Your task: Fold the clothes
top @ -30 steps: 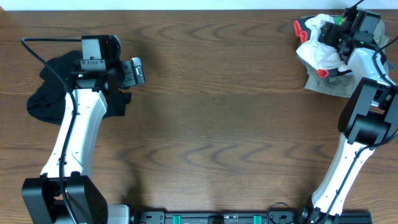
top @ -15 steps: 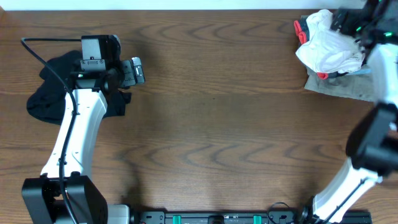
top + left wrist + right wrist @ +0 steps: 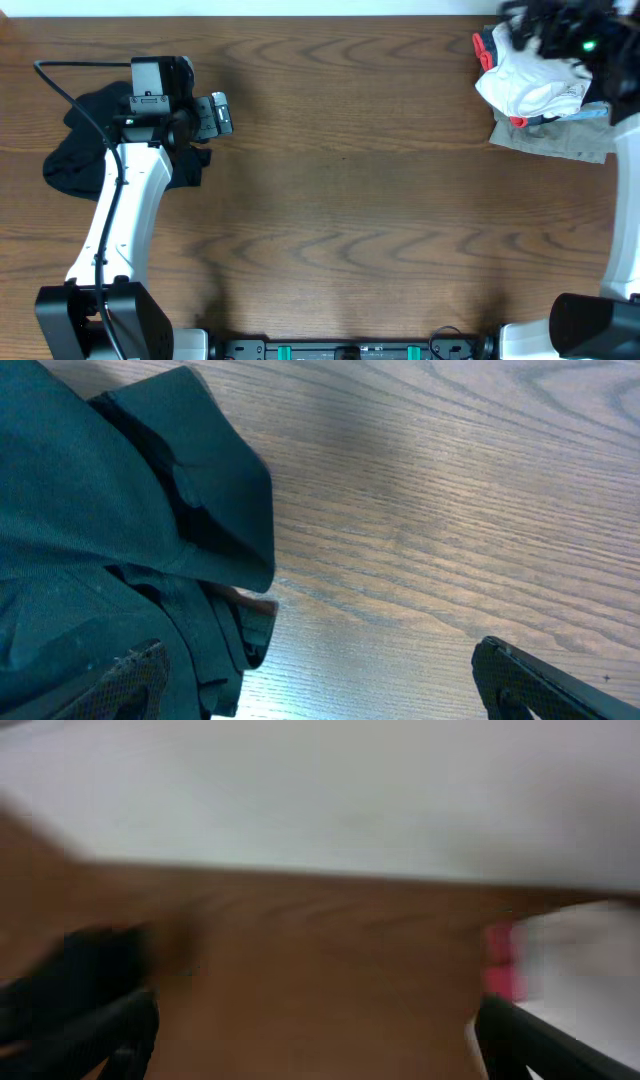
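Left end effector open, empty; dark garment at its 9 o'clock, nearer this arm. Right end effector open, blurred, near white pile.

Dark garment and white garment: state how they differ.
Colour: the dark garment is plain black-green, while the white garment is plain white. Place: the dark garment lies straight on the table at the left, while the white garment sits on a grey cloth at the far right. Both are crumpled and not yet folded.
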Tool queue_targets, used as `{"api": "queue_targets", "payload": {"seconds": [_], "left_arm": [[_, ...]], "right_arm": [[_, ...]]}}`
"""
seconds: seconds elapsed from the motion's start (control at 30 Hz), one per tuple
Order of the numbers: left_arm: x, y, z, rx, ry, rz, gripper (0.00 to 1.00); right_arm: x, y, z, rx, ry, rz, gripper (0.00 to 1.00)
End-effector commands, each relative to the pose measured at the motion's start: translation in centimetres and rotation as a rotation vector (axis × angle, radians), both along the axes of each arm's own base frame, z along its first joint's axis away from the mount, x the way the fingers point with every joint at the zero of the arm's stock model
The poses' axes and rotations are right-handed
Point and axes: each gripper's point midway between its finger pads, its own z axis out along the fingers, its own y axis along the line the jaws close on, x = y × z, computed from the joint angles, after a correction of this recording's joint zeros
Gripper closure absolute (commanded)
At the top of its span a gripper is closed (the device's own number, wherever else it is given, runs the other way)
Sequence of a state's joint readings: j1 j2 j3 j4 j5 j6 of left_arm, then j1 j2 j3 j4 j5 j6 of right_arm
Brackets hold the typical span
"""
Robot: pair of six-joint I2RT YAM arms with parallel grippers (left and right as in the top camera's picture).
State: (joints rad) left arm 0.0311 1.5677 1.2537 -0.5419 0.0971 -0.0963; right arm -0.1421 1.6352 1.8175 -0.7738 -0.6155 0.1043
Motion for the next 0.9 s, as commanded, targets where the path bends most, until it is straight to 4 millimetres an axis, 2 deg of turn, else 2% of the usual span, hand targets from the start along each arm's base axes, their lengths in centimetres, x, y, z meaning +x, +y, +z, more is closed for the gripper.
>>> {"api": "queue_targets", "payload": {"seconds": [0.0,0.17,0.37,0.47,0.6,0.73,0.87], "left_arm": [[0.2,0.4,0.0,0.02,0.0,-0.003,0.02],[0.3,0.4,0.0,0.02,0.0,-0.003,0.02],[0.3,0.4,0.0,0.02,0.0,-0.003,0.02],[0.3,0.4,0.0,0.02,0.0,-0.003,0.02],[0.3,0.4,0.0,0.02,0.0,-0.003,0.02],[0.3,0.4,0.0,0.02,0.0,-0.003,0.02],[0.3,0.4,0.0,0.02,-0.001,-0.003,0.02]], "right_arm": [[-3.0,6.0,1.0,0.201,0.089,0.194,0.01],[-4.3,8.6,0.1,0.207,0.154,0.248,0.01],[-5.3,9.0,-0.9,0.197,0.205,0.264,0.01],[-5.2,8.9,-1.0,0.1,0.117,0.326,0.01],[-5.4,9.1,-0.6,-0.208,-0.105,0.423,0.01],[-6.6,8.3,-0.3,-0.438,-0.173,0.309,0.01],[-9.0,7.0,0.2,-0.417,-0.252,0.175,0.01]]}}
